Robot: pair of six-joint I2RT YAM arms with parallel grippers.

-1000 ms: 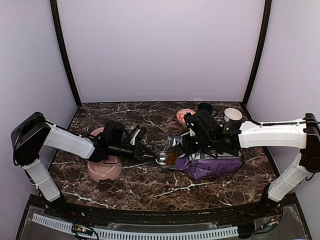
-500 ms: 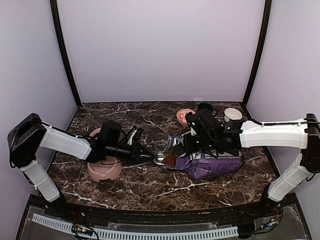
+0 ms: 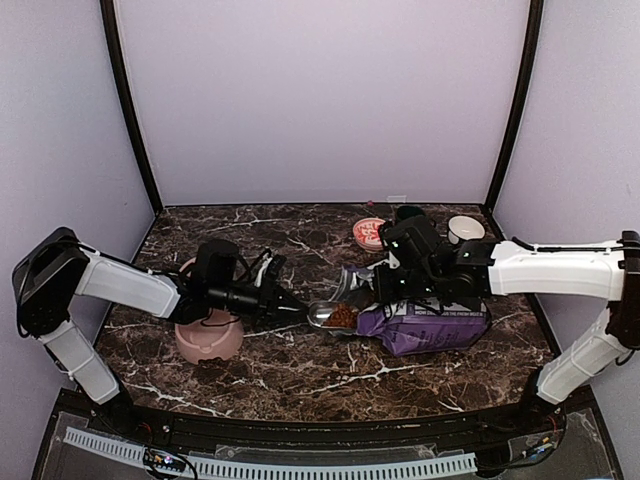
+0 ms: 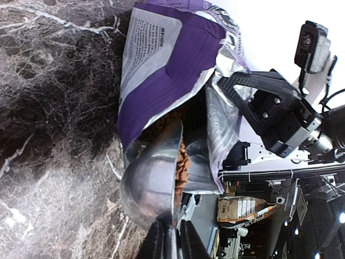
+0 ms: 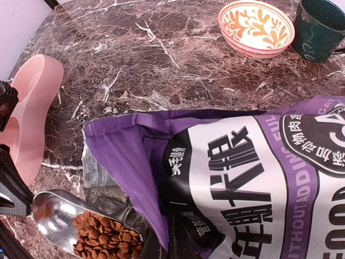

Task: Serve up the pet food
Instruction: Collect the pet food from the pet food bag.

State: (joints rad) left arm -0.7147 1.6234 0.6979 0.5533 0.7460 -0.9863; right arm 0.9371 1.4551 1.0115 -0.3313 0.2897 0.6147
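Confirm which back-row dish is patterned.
The leftmost bowl, orange swirls inside; the mug beside it is dark green, the right bowl plain white.

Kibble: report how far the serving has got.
Done: the scoop is loaded with kibble at the bag mouth. In hand: the left gripper holds the scoop's handle; the right gripper pinches the bag open. To do: carry it to the pink bowl and tip it in; no kibble shows there yet.
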